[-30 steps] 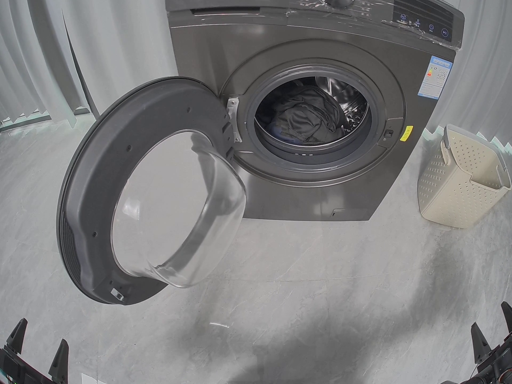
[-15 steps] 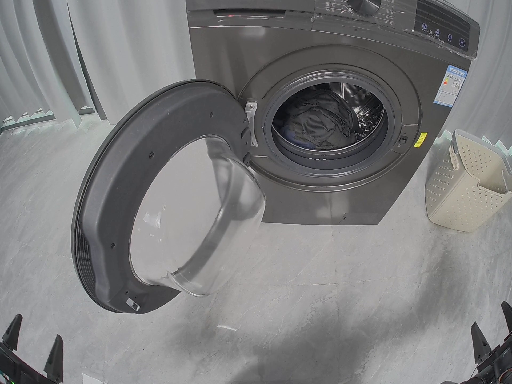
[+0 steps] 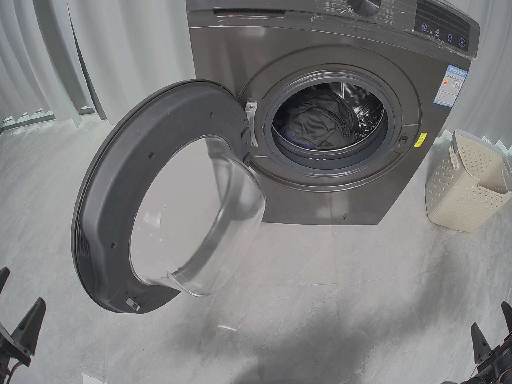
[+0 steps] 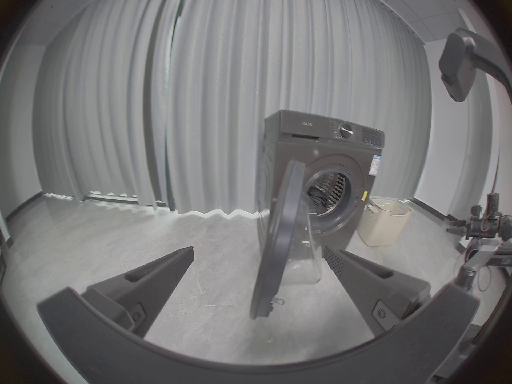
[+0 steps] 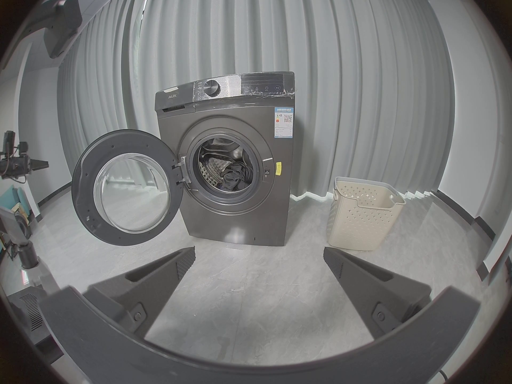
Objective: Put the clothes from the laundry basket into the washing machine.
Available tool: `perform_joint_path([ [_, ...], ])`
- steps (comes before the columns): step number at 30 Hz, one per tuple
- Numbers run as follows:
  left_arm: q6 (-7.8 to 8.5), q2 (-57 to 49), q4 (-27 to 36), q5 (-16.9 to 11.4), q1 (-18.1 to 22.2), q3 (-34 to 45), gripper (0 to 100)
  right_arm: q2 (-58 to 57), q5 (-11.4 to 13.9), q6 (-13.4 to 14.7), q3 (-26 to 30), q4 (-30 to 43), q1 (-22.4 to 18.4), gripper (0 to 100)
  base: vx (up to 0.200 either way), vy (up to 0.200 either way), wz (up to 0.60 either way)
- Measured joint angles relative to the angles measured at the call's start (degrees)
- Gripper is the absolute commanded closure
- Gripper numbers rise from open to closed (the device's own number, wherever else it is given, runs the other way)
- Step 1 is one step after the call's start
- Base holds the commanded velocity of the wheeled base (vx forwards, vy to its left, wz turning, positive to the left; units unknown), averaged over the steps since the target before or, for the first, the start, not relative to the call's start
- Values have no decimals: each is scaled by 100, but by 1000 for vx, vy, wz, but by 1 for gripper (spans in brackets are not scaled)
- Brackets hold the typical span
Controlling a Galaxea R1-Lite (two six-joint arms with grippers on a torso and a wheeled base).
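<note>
- Head view shows dark clothes (image 3: 317,121) already lying in the drum of the washing machine (image 3: 229,54). The laundry basket (image 3: 464,193) stands on the floor (image 3: 330,305) just beside the machine's right flank.
- Both arms sit low and well back from the machine. The left gripper (image 4: 257,252) is spread wide with nothing in it, and the right gripper (image 5: 258,250) is likewise parted and empty.
- No garment shows in the part of the basket's inside that can be seen, and its bottom is hidden. A reach into it may come up with nothing, or the fingers may snag the perforated wall.
- The basket looks light. A snagged or off-centre pull would likely tip it or drag it across the smooth floor.
- The door (image 3: 106,198) hangs fully open on the left, between the left gripper and the drum mouth. A straight reach from that side risks striking the door rim or its clear bowl.
- The clothes rest near the drum's front lip. A careless push could drag a fold onto the seal, where a closing door would pinch it.
- An approach to the drum from the right side seems the safer line.
</note>
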Motion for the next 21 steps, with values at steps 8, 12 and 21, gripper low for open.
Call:
perform_joint_path([
  [8, -13, 1808, -846, -731, -94, -284, 0, 5, -2, 0, 0, -2, 0, 0, 0, 0, 0],
  [12, -27, 2582, -1307, -861, -423, -430, 0, 5, 0, 0, 0, 0, 0, 0, 0, 0, 0],
  [21, -178, 3290, -1597, -887, -1762, -581, 0, 7, 0, 0, 0, 0, -2, 0, 0, 0, 0],
])
